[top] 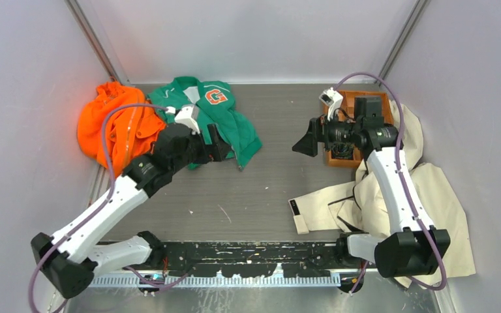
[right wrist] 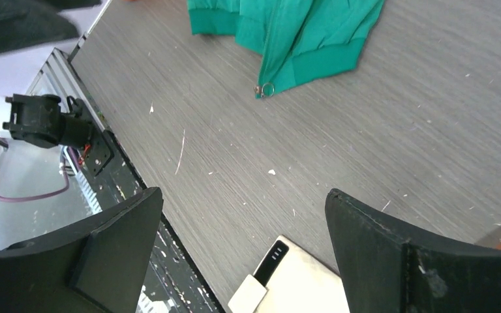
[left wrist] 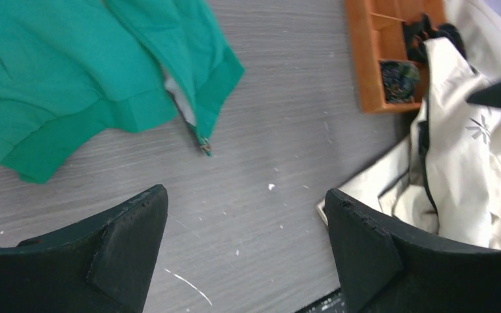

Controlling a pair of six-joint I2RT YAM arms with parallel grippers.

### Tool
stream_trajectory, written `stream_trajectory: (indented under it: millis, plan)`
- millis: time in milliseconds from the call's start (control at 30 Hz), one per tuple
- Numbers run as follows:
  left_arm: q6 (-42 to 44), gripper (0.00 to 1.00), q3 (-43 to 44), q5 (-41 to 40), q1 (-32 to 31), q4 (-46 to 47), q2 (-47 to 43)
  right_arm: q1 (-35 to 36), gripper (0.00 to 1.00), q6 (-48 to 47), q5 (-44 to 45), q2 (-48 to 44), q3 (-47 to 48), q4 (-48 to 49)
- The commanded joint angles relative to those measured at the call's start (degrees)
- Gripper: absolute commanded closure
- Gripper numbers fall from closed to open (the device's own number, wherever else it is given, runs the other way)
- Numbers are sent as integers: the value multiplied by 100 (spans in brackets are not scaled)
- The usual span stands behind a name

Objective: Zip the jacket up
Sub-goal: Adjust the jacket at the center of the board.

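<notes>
Jacket point(top: 225, 120) lies crumpled at the desk's point(top: 261, 189) far left, zipper pull point(right wrist: 265, 89) at its hem, seemingly unjoined — left pincer point(left wrist: 244, 202) and right pincer point(right wrist: 244, 202) both gape empty. Pin the hem first, then pinch the pull squarely.

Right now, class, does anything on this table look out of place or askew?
The green jacket lies crumpled and unzipped, far left, its zipper pull loose at the hem; the cream coat is heaped at right.
</notes>
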Motion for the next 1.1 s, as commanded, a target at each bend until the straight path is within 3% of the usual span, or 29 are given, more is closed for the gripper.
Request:
stream_trajectory:
  millis: [0, 233, 500, 1067]
  plan:
    - [153, 11, -149, 1389, 930, 809, 603, 68, 0, 201, -402, -47, -375, 1034]
    - [297, 13, 402, 1855, 1813, 549, 2272, 130, 0, 384, -407, 51, -908, 1631]
    - [839, 22, 1592, 1296, 1923, -247, 3856, 167, 0, 418, -447, 85, -1099, 1721]
    - [1242, 38, 2338, 991, 1921, -353, 5023, 238, 0, 383, -491, 291, -1154, 1744]
